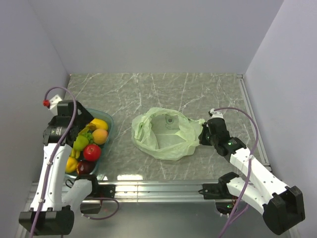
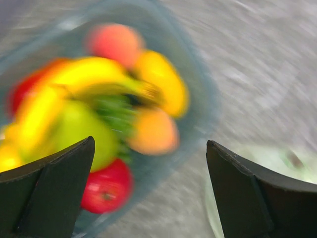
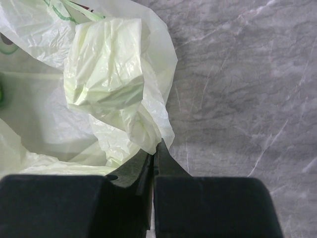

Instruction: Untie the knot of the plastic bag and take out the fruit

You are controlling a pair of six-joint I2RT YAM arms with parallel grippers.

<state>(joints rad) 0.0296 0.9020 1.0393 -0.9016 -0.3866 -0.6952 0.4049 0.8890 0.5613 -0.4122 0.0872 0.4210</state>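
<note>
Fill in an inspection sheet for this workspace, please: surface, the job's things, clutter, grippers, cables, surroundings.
surface: table, grey-green marbled; no spill seen.
bag: lies open and crumpled at mid table; no fruit seen inside from above.
knot: nothing seen; the bag's mouth is open.
fruit: piled in the tray at the left.
clutter: tray; nothing else seen.
left gripper: open, above the tray, holds nothing; its view is blurred.
right gripper: shut on the bag's right edge.
cables: purple, one along each arm; none lies on the bag.
surroundings: walls, plain and pale, on three sides.
</note>
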